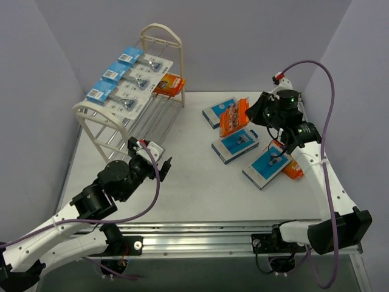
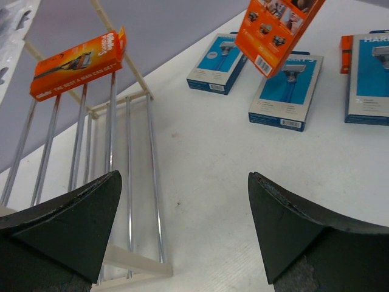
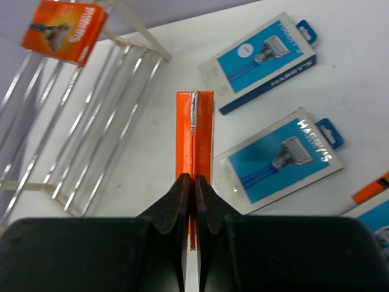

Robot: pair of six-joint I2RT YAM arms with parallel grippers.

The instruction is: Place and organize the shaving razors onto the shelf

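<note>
L gripper (image 2: 182, 182): jaws spread wide, nothing between, over bare table (image 1: 194, 188) beside shelf (image 1: 97, 125) lower rods; R gripper (image 3: 194, 181): jaws pinching orange box (image 3: 203, 134) by thin edge, above blue-and-white boxes (image 1: 235, 145); shelf top tier: three blister cards (image 1: 130, 82); tier below: second orange box (image 1: 169, 84) at far edge.

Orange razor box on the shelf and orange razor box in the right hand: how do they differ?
The orange razor box on the shelf lies on the rods of that cream-white shelf; the orange razor box in the right hand hangs above the white table. Nothing grips the first; the shut right hand pinches the second by its edge. Both are flat orange packs.
</note>
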